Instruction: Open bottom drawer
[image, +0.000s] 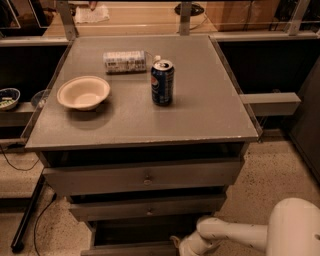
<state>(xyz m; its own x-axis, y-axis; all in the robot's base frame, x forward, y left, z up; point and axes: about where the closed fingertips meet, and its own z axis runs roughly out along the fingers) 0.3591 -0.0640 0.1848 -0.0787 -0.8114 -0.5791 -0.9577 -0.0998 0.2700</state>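
The grey cabinet's surface (210, 110) carries a cream bowl (83, 92) on the left, a blue soda can (162, 83) standing upright near the middle, and a pale wrapped packet (125, 61) lying on its side behind them, close to the bowl's right rim and slightly left of the can. Below the top, three grey fronts are stacked: the top drawer (100, 180) with a small knob at its centre, the middle drawer (110, 209) beneath it, and the bottom drawer (125, 249), of which only a thin strip shows at the lower edge of the view, with a dark gap above it. The robot's white arm (235, 235) reaches in from the lower right, low over the speckled floor (270, 185). Its end effector (179, 246) sits at the right end of the bottom drawer's front, right at the picture's edge; whether it is open or closed, or has hold of anything, cannot be told
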